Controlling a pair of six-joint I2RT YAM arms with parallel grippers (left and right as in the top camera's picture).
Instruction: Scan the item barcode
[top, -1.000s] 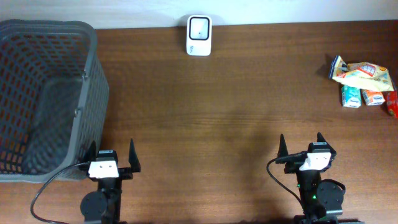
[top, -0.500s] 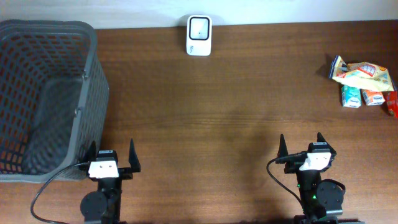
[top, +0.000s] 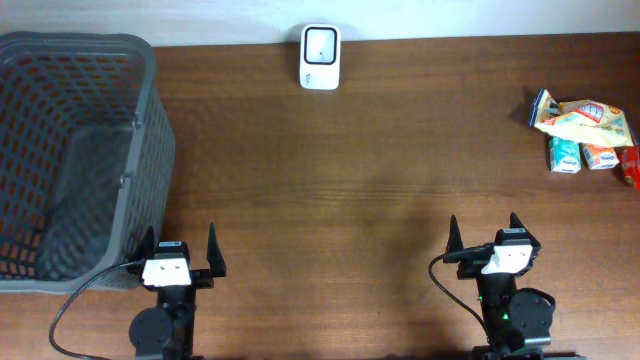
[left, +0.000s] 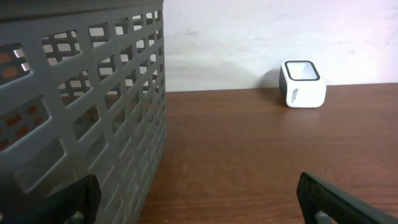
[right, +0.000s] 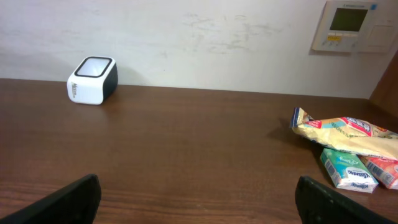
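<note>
Both arms sit parked at the near edge. Left gripper (top: 181, 236) and right gripper (top: 484, 224) have fingers spread wide, nothing in either. Items sit in a tight pile at the far right: bag (top: 585, 118) lying over the cartons (top: 565, 155), all touching. Scanner (top: 320, 44) is at the back edge, centre, window up, well apart from the pile.

Risks:
- A pinch on one carton likely drags its neighbours or catches the bag, which looks crinkly and may slip.
- Barcodes show on the cartons' side faces — the wrong face could get presented to the window.
- Left gripper is just beside the basket (top: 150, 120); a careless swing clips its wall.
- Scanner looks light; a bump would shift it.
</note>
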